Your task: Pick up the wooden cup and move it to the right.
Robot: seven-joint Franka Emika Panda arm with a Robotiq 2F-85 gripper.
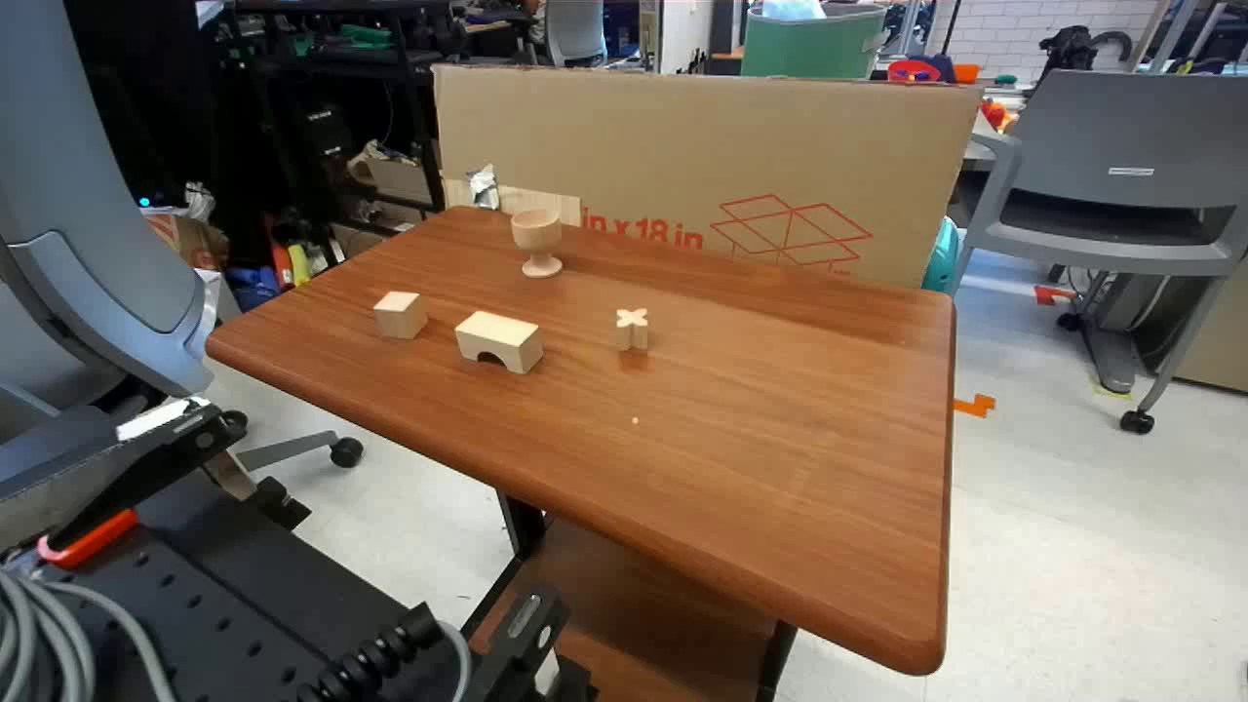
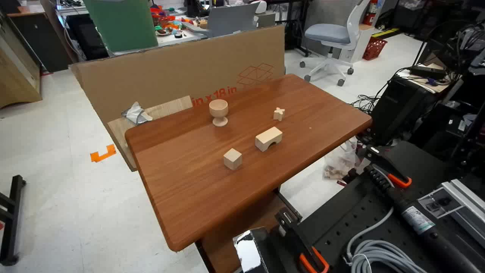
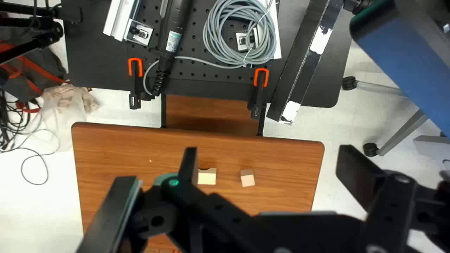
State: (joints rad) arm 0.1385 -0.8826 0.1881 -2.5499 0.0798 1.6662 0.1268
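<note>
The wooden cup [image 1: 537, 235] is light tan, with a round bowl on a stem and a round foot. It stands upright near the back edge of the brown table [image 1: 760, 458] in both exterior views [image 2: 218, 109]. It does not show in the wrist view, where the gripper body covers part of the table. My gripper [image 3: 270, 151] shows only in the wrist view, high above the table. Its dark fingers are wide apart with nothing between them, and it is far from the cup.
A wooden arch block [image 1: 499, 341], a wooden cube [image 1: 400, 314] and a cross-shaped wooden piece [image 1: 632, 330] stand on the table in front of the cup. A cardboard panel [image 1: 663, 136] stands along the table's back edge. A black bench [image 3: 218, 84] with clamps and cable adjoins the front.
</note>
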